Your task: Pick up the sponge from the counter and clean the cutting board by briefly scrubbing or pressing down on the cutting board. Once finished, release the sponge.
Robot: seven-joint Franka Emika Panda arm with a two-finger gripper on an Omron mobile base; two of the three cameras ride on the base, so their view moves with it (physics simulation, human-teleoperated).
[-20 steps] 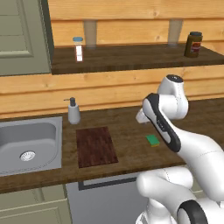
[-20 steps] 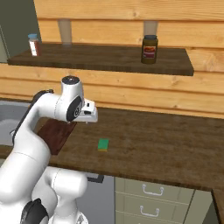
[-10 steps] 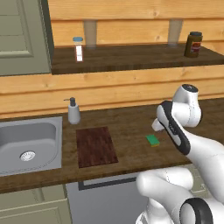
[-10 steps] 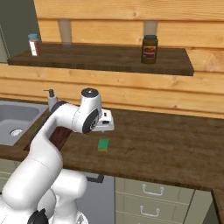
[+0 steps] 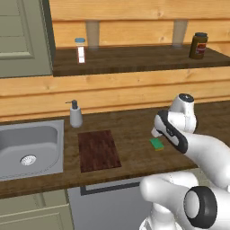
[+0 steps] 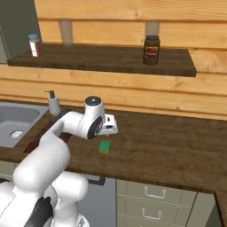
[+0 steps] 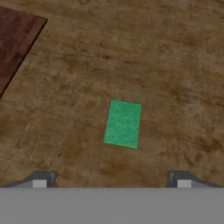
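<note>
While the sponge (image 7: 123,124) lies flat on the brown surface (image 7: 175,65), the tool (image 7: 111,179) hangs directly above it, its 2 fingertips (image 7: 41,180) spread wide to either side and touching nothing. From the left base view the sponge (image 5: 157,143) sits well to the right of the cutting board (image 5: 98,150), which lies flat near the sink (image 5: 28,143). A soap dispenser (image 5: 75,114) stands just behind the board. Up on the shelf (image 6: 106,57), a dark jar (image 6: 151,49) and a small shaker (image 6: 33,45) stand far apart; I cannot tell what they hold. From the right, the tool (image 6: 108,125) holds nothing.
</note>
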